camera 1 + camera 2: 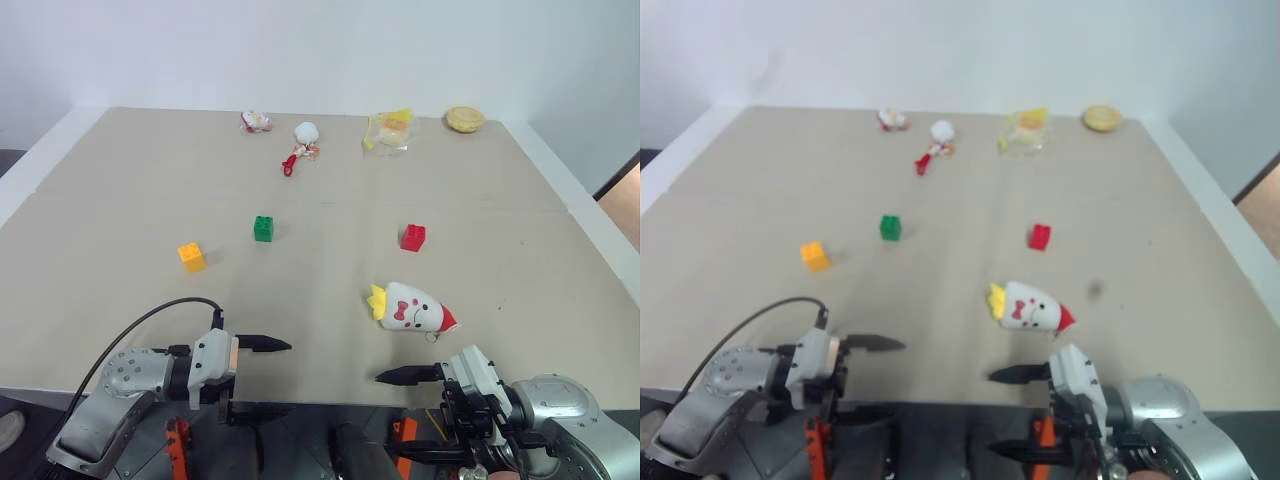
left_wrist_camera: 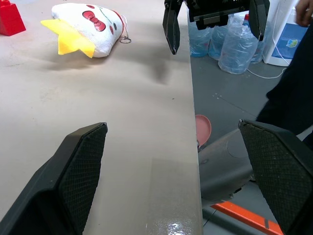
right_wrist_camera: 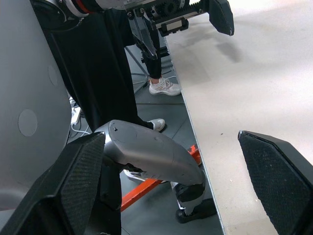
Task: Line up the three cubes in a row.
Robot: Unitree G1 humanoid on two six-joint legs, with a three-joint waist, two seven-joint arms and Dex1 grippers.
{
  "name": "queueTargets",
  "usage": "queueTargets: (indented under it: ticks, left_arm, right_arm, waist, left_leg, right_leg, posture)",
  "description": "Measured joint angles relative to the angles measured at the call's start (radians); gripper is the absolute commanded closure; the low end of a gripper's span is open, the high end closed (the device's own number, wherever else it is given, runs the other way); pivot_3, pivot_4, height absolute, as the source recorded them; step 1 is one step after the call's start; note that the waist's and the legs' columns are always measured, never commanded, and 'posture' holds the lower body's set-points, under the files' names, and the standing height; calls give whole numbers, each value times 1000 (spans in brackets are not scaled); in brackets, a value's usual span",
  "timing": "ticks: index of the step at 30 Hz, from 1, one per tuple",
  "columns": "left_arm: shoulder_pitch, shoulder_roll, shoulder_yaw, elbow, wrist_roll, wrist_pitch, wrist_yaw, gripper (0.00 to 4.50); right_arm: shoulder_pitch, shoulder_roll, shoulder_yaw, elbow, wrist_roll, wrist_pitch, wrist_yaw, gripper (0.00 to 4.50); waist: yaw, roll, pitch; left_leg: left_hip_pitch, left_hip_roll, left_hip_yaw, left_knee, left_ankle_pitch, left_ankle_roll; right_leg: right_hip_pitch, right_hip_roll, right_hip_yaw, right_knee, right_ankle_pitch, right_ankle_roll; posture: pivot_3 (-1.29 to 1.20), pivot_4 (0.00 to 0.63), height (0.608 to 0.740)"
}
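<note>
Three small studded plastic cubes, red (image 1: 412,237), green (image 1: 263,228), yellow-orange (image 1: 191,256): light, rigid, slick; I would pinch flat sides. My left gripper (image 1: 262,378) and right gripper (image 1: 405,412) gape empty.

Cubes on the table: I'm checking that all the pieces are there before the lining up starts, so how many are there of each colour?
Red cube: 1
Green cube: 1
Yellow-orange cube: 1
Total: 3 cubes, all lying apart on the table, none in an end effector.
</note>
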Motion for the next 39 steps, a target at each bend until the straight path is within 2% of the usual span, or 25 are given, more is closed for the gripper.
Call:
queueTargets:
  ticks: [23, 26, 30, 34, 36, 39]
  left_arm:
    - [-34, -3, -8, -19, -6, 31, 5, 60]
    - [-60, -9, -4, -20, -24, 85, 33, 60]
    - [-186, -83, 34, -24, -118, 218, 148, 60]
    - [-262, -168, 50, -24, -120, 245, 254, 60]
    - [-311, -221, 45, -15, -114, 256, 308, 60]
    - [-330, -245, 35, -15, -100, 253, 331, 60]
  right_arm:
    - [-4, -1, 0, 19, -12, -30, 26, 0]
    - [-5, -36, -26, 11, 24, -3, 42, 0]
    - [-149, -110, -111, -21, 113, 147, -35, 0]
    - [-319, -140, -118, -42, 144, 338, -190, 0]
    - [-433, -145, -112, 0, 136, 429, -269, 0]
    - [-492, -153, -90, 70, 74, 468, -328, 0]
  waist:
    - [0, 0, 0]
    - [0, 0, 0]
    - [0, 0, 0]
    - [-1, -1, 0]
    - [0, -1, 0]
    - [0, -3, -1]
  left_leg:
    - [0, 0, 0, 0, 0, 0]
    - [0, 0, 0, 1, 0, 0]
    - [0, 0, 0, 4, 1, 1]
    - [5, -1, -1, 5, 1, 2]
    - [5, -2, -1, 5, 1, 2]
    - [5, -2, -1, 4, 0, 2]
  right_leg:
    - [0, 0, 0, 0, 0, 0]
    - [1, 0, 0, 0, 0, 0]
    - [2, 0, 0, 0, 1, 0]
    - [7, 0, 0, 0, 1, 0]
    - [8, 0, 1, 0, 1, 1]
    - [8, 0, 1, 0, 1, 1]
  posture:
    - [0, 150, 740]
    - [0, 150, 740]
    - [0, 150, 740]
    - [0, 150, 740]
    - [0, 150, 740]
    - [0, 150, 740]
